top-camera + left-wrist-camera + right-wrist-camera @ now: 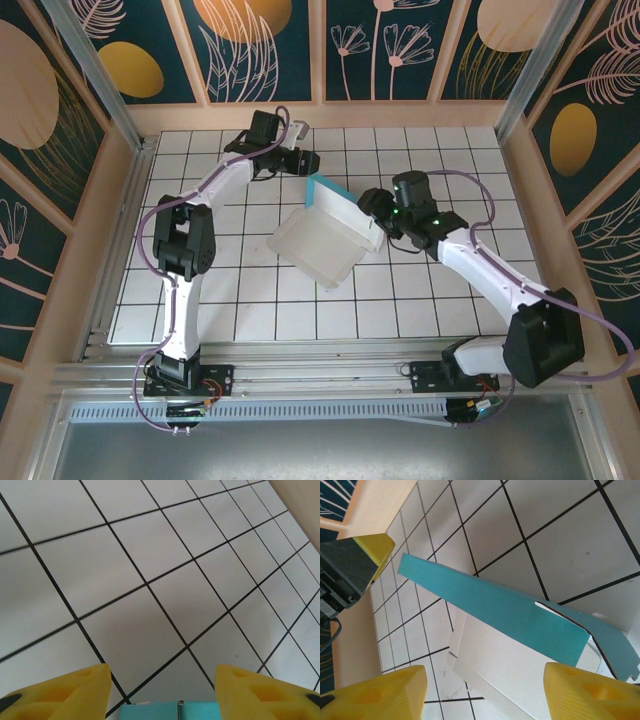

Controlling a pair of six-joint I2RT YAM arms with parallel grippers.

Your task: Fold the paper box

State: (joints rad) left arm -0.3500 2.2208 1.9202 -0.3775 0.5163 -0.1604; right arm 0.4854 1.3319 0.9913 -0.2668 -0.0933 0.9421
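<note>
Paper box (318, 243) half-formed, pale inside up, turquoise flap (495, 605) raised. Left gripper (306, 161) spread, empty, near flap's far end; right gripper (372, 218) spread beside box.

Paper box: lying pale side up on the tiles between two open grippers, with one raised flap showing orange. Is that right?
The raised flap of the paper box is turquoise, not orange, as the right wrist view shows. The rest holds: left gripper and right gripper are open.
</note>
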